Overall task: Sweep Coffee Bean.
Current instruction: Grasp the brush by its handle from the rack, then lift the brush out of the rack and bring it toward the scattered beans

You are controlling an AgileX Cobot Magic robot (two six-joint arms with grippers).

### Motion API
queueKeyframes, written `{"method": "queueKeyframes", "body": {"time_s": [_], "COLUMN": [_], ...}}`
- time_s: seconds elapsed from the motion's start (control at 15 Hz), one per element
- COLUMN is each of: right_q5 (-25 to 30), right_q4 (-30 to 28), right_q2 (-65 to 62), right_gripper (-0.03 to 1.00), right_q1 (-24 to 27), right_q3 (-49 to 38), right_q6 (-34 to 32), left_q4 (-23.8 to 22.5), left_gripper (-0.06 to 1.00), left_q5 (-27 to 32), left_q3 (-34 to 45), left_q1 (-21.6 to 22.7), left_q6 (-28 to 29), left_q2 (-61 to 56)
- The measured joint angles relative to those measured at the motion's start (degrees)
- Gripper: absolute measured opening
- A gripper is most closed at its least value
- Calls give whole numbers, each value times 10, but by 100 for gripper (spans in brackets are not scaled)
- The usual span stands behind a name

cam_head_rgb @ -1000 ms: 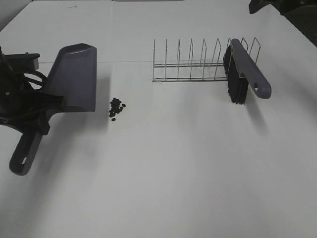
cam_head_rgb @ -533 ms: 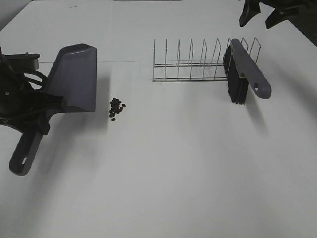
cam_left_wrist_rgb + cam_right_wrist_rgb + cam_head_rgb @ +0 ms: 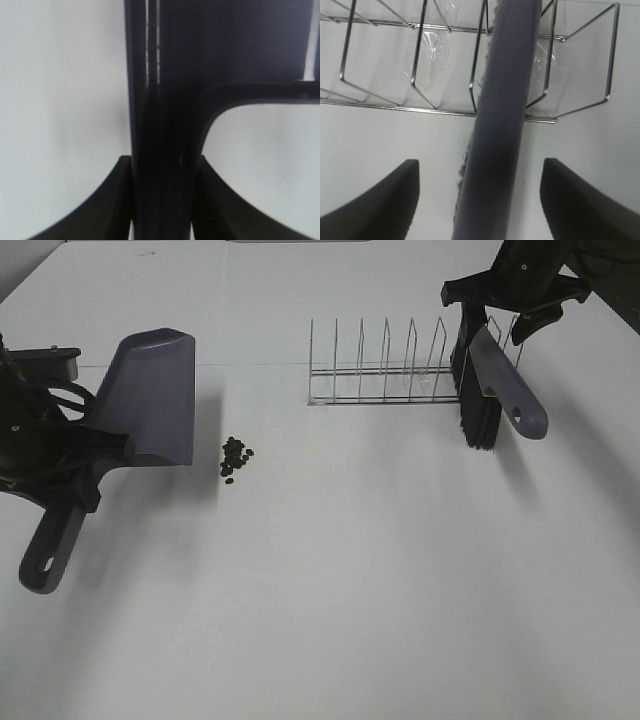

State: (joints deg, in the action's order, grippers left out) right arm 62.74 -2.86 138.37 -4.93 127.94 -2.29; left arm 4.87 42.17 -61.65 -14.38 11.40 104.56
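Roughly a dozen dark coffee beans (image 3: 235,459) lie in a tight cluster on the white table (image 3: 350,590), just beside the open lip of the grey-purple dustpan (image 3: 150,400) but not touching it. At the dustpan's other end, the left gripper (image 3: 162,167) is clamped tight on its handle. Well apart from the dustpan, beyond the beans, the brush (image 3: 490,380) rests against the end of a wire rack (image 3: 385,370); the right gripper (image 3: 480,172) straddles the brush handle with its jaws spread wide, touching neither side.
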Motion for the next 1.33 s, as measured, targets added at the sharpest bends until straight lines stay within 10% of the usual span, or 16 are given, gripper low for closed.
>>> {"method": "queueKeyframes", "body": {"time_s": [0.8,1.33], "right_q5": [-40,-24], "right_q4": [-53,-53], "right_q2": [63,-27], "right_gripper": [35,35], "right_q1": [1,1], "right_q3": [2,2], "right_q6": [-18,-30], "left_q4": [0,0], "left_gripper": [27,27], "left_q5": [0,1], "left_q3": [0,0], "left_q1": [0,0], "left_q6": [-4,-11], "left_q2": [0,0]}}
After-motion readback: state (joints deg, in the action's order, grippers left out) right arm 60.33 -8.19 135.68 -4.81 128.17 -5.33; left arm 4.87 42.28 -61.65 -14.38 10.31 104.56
